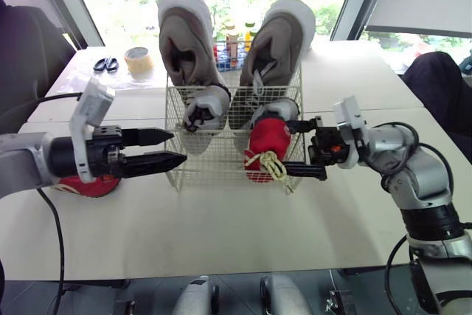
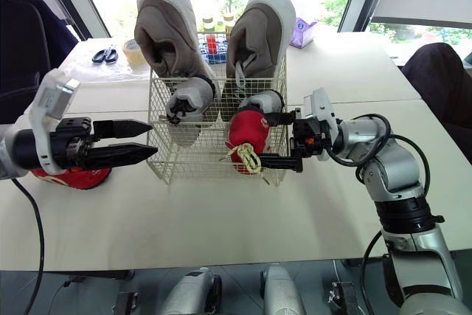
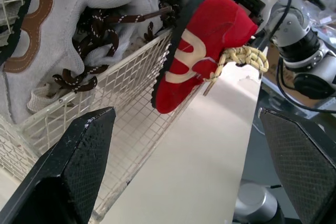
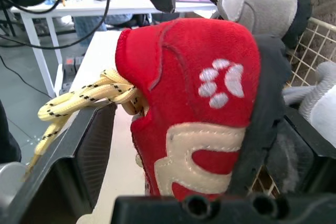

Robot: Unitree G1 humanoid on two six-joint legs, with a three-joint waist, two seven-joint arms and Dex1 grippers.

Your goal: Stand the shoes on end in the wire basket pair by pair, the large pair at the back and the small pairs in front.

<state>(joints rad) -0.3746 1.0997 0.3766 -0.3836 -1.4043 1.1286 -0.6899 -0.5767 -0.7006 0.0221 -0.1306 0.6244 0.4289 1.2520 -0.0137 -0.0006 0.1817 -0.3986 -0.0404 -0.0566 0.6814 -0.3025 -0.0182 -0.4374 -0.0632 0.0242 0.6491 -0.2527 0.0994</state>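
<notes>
I have the white wire basket [image 1: 221, 164] on the bench [image 1: 236, 234]. The large taupe pair [image 1: 188, 35] is stood on end along its back. Two small grey shoes [image 1: 206, 105] stand upright in front of them. A red shoe [image 1: 267, 142] with yellow laces sits at the front right corner, between the opening jaws of the right pincer [image 1: 291, 149] and seemingly hanging over the rim. Its mate [image 1: 88, 186] lies on the bench, left of the basket.

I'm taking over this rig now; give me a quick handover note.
Left gripper open, empty, beside the wire basket's left side.
Right gripper opening around a red shoe at the basket's front right corner; fully inside or not, I cannot tell.
Done: large pair at back, grey small pair in front.
Left: seat this shoe, then the second red shoe lying on the table.
</notes>
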